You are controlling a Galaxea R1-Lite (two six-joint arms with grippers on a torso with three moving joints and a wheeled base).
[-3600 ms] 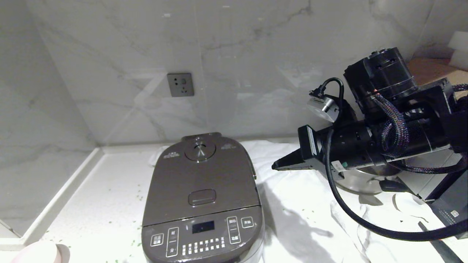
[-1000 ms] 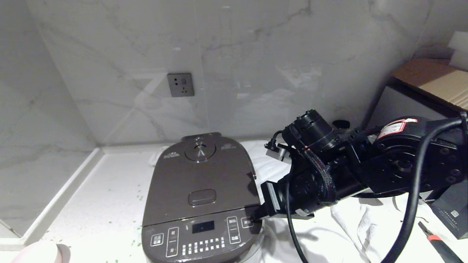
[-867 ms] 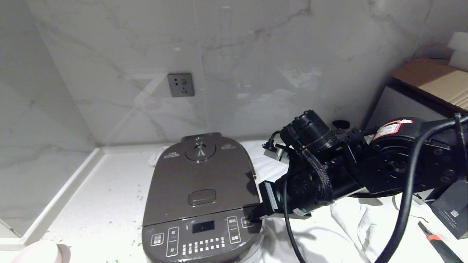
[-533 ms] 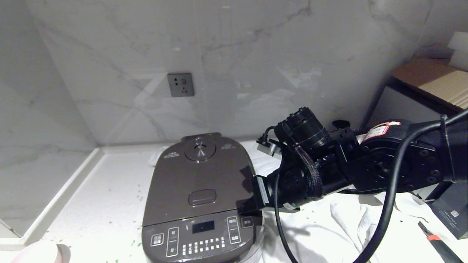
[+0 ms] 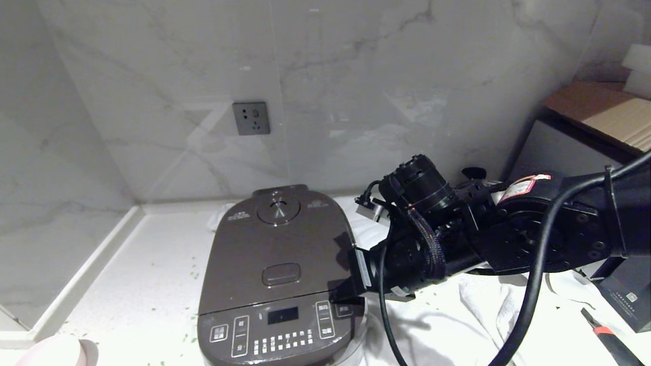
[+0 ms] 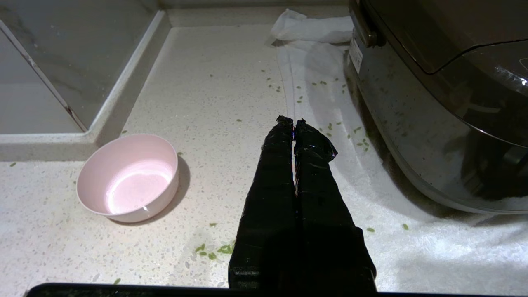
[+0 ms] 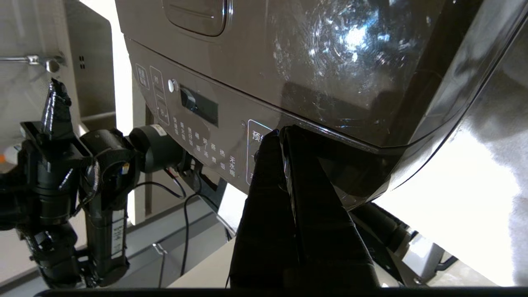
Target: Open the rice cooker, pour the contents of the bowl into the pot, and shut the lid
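Observation:
The rice cooker (image 5: 277, 310) stands at the middle of the counter with the lid (image 5: 305, 239) down, so the pot is hidden. My right gripper (image 5: 339, 296) is shut and empty. Its tip (image 7: 281, 133) rests at the seam between the lid and the front panel (image 7: 198, 123), at the cooker's right front corner. The pale pink bowl (image 6: 128, 177) sits on the counter left of the cooker and its inside looks bare. Tiny green grains (image 6: 214, 251) lie scattered on the counter. My left gripper (image 6: 293, 122) hangs shut and empty between the bowl and the cooker (image 6: 433, 103).
A white towel (image 5: 457, 315) lies under and right of the cooker. A dark box (image 5: 625, 297) and a red-and-black tool (image 5: 605, 338) are at the right edge, with a cardboard-topped cabinet (image 5: 595, 112) behind. A raised ledge (image 5: 86, 274) bounds the counter's left side.
My right arm came down from high on the right to the cooker's front corner. Then its tip slid from the rightmost panel button up to the lid seam. The lid stays closed.

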